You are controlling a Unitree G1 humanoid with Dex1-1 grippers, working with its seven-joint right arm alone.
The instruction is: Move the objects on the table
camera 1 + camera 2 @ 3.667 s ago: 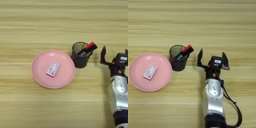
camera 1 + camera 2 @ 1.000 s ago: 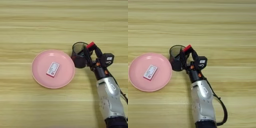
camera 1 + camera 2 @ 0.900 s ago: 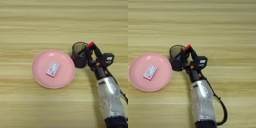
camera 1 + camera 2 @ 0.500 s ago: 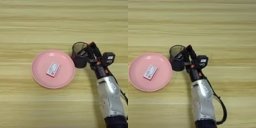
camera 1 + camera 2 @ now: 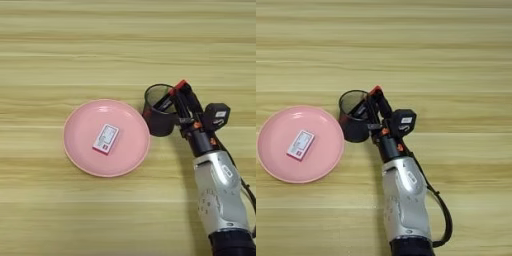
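Note:
A black mesh cup [image 5: 158,116] stands on the wooden table [image 5: 60,55], just right of the pink plate. A thick black marker [image 5: 164,103] with a red cap [image 5: 179,85] leans in the cup, its capped end sticking out over the right rim. My right gripper [image 5: 182,98] reaches in from the lower right. Its two black fingers [image 5: 382,106] are closed together along the marker's upper end, right at the cup's rim. The marker's lower part is hidden inside the cup.
A pink round plate [image 5: 82,150] lies left of the cup, almost touching it, with a small white-and-red card [image 5: 106,138] on it. My silver forearm [image 5: 403,200] runs from the bottom edge up to the cup.
3.7 s ago the gripper stood wide open to the right of the cup. It has moved left to the rim and closed on the marker; over the last second it has barely moved.

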